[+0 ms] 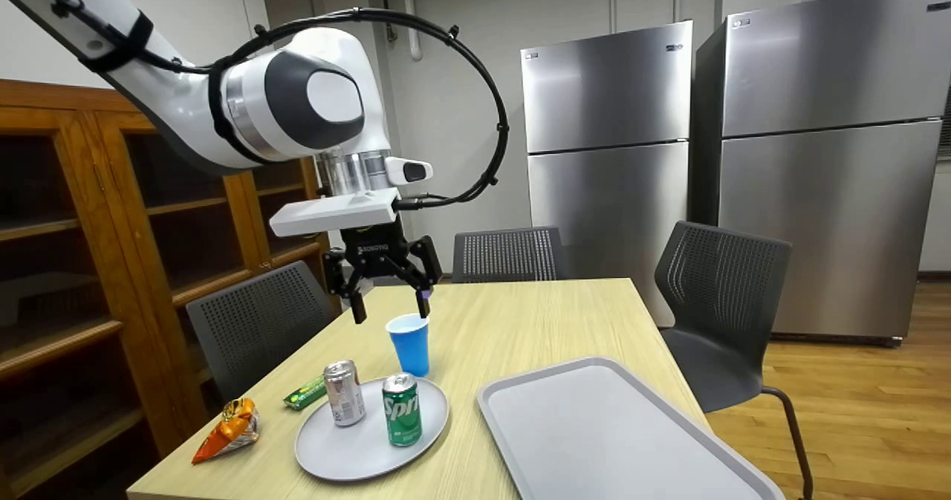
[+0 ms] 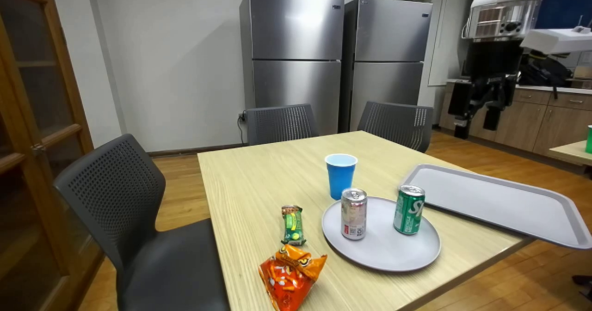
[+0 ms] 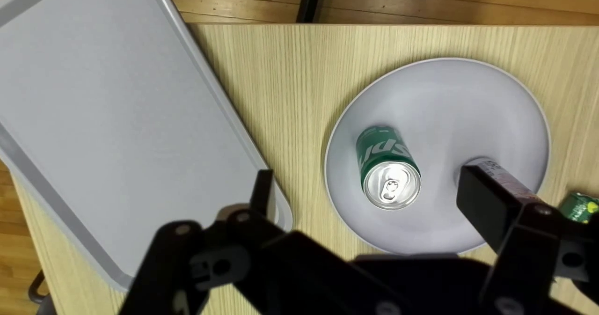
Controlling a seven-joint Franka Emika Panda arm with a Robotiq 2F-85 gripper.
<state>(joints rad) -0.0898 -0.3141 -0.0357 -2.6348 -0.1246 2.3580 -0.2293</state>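
Hanging spread wide, the pincer point(image 1: 391, 309) is pointing down above the surface point(image 1: 535, 322). Lower, a green can point(image 3: 387, 167) with white lettering and a shiny silver top is standing upright on a round grey plate point(image 3: 435, 81), near a silver can point(image 1: 344, 392).

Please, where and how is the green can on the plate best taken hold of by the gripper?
The open gripper should probably come from above and close around the upper body of the green can: it stands upright on the plate, is round, and nothing covers its top. The silver can stands apart beside it, so keeping the fingers off that side seems safer.
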